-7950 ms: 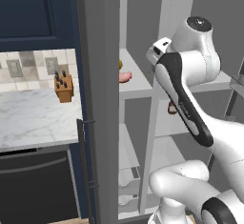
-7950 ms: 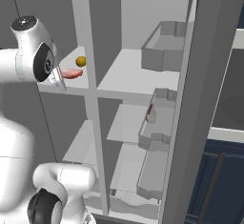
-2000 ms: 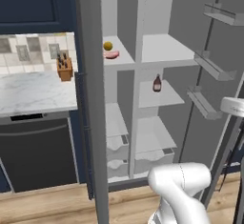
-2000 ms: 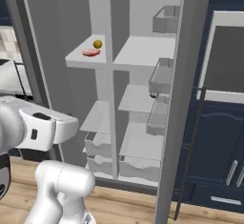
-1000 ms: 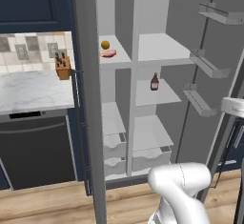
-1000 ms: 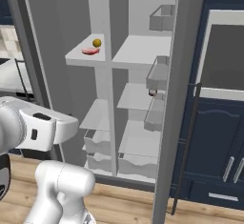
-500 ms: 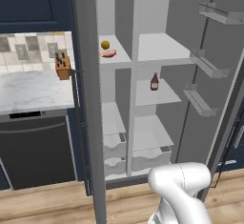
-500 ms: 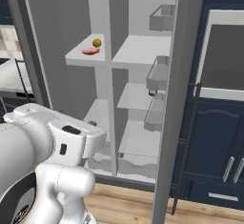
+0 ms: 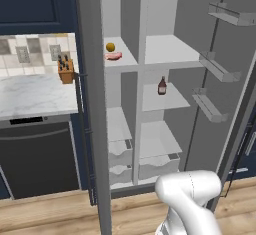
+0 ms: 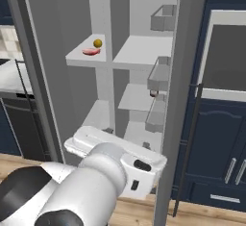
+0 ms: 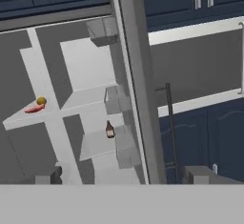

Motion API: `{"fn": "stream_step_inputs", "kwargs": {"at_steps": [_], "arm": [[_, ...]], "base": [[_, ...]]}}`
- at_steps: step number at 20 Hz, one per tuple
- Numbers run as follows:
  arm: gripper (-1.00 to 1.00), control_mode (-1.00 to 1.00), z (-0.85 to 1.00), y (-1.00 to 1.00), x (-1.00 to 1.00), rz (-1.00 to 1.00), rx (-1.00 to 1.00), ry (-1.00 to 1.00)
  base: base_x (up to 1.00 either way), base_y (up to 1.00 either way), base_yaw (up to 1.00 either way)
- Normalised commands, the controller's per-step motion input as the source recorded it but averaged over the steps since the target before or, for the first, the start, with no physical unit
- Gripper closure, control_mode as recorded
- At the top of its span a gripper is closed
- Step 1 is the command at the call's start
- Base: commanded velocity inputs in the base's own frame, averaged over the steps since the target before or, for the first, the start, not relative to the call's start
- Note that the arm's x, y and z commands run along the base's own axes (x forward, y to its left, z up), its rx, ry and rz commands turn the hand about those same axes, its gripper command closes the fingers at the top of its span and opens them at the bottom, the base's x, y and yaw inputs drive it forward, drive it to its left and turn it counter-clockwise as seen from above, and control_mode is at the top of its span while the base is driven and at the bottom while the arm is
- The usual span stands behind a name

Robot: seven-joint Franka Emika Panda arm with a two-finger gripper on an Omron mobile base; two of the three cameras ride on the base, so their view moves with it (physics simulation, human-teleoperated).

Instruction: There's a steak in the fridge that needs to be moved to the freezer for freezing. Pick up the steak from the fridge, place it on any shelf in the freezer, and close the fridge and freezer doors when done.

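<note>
Steak point(image 9: 113, 56) on freezer shelf point(image 9: 118, 63), upper mid-frame; doors still open.
Claw point(image 11: 121, 174) wide, prob. empty; next: shut fridge door point(image 9: 226, 84).

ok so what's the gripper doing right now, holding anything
Gripper: open, jaws wide apart, holding nothing. The steak lies on the narrow section's shelf, beside the yellow fruit.
</note>
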Motion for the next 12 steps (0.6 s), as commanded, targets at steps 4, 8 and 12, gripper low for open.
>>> {"fn": "stream_step_inputs", "kwargs": {"at_steps": [4,8,12], "arm": [[-1.00,-1.00,-0.45,-0.86,0.29,0.00,0.00,-0.10],[-1.00,-1.00,-0.30,-0.86,0.29,0.00,0.00,0.00],[-1.00,-1.00,-0.58,-0.27,0.44,0.00,0.00,-0.12]], "base": [[0.00,0.00,0.00],[0.00,0.00,0.00],[0.00,0.00,0.00]]}}
